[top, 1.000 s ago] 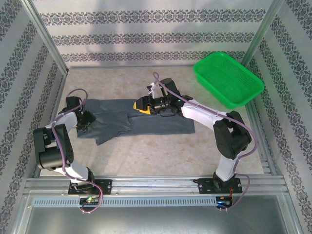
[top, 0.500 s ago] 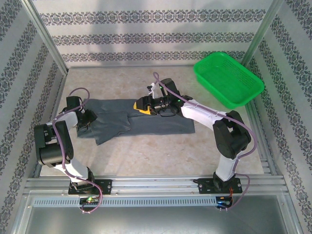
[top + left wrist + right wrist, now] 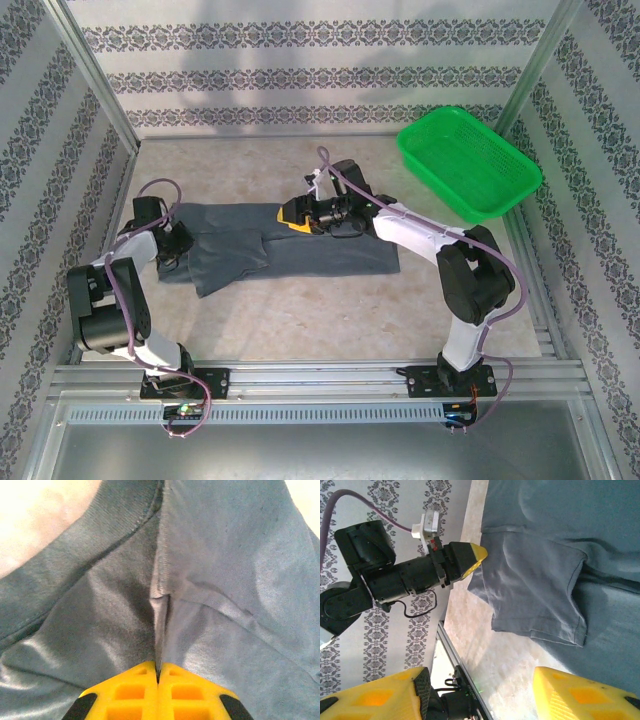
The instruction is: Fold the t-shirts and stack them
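A dark slate-grey t-shirt [image 3: 300,245] lies spread flat across the middle of the table, sleeve [image 3: 540,595] toward the left arm. My left gripper [image 3: 172,243] sits at the shirt's left end. Up close its yellow fingers [image 3: 135,690] are pressed together, and the left gripper [image 3: 158,669] is shut on a raised fold of the t-shirt [image 3: 225,580] near the collar. My right gripper [image 3: 293,213] hovers over the shirt's upper middle. The right gripper [image 3: 479,677] is open wide with nothing between its fingers, and it looks across the t-shirt [image 3: 555,540] at the left gripper [image 3: 470,561].
A green mesh basket [image 3: 470,160] stands tilted at the back right corner. Patterned walls enclose the left, back and right. A metal rail [image 3: 320,375] runs along the near edge by the arm bases. Bare table [image 3: 330,320] lies in front of the shirt.
The right gripper has edged slightly toward the back. The left arm has shifted a little at the shirt's left end. The shirt lies much as before.
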`<state>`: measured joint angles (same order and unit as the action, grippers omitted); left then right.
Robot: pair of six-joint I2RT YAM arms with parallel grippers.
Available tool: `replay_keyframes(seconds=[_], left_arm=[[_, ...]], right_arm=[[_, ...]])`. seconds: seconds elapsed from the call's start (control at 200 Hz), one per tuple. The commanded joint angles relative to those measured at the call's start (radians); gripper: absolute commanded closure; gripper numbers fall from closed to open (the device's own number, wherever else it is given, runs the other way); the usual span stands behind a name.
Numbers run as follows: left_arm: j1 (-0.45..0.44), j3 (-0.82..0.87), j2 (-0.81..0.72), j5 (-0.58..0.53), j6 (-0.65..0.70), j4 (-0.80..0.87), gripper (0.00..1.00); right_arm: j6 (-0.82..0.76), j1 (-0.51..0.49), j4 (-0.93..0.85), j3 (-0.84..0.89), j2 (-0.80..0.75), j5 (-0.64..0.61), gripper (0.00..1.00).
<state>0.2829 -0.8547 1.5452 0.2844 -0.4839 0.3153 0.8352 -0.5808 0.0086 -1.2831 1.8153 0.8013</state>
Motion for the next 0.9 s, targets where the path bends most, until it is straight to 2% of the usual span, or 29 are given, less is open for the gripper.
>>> replay_keyframes(seconds=[0.0, 0.195, 0.375, 0.605, 0.824, 0.854, 0.894], left_arm=[[0.004, -0.067, -0.026, -0.023, -0.077, 0.096, 1.00], [0.005, -0.199, 0.037, -0.028, -0.143, 0.184, 1.00], [0.007, -0.368, 0.162, -0.067, -0.112, 0.290, 1.00], [0.009, -0.507, 0.306, -0.116, -0.065, 0.345, 1.00], [0.007, -0.563, 0.375, -0.212, -0.022, 0.353, 0.91], [0.007, -0.565, 0.370, -0.231, -0.024, 0.357, 0.88], [0.003, -0.562, 0.354, -0.259, -0.030, 0.364, 0.78]], right_arm=[[-0.004, 0.012, -0.018, -0.005, 0.013, -0.007, 0.43], [-0.008, 0.022, -0.029, -0.004, 0.009, -0.007, 0.44], [-0.015, 0.030, -0.044, 0.008, -0.002, -0.014, 0.44], [-0.015, 0.045, -0.044, 0.052, -0.032, -0.023, 0.44], [-0.033, 0.072, -0.079, 0.090, -0.076, -0.073, 0.47], [-0.040, 0.079, -0.092, 0.095, -0.083, -0.088, 0.47], [-0.054, 0.093, -0.121, 0.098, -0.093, -0.114, 0.49]])
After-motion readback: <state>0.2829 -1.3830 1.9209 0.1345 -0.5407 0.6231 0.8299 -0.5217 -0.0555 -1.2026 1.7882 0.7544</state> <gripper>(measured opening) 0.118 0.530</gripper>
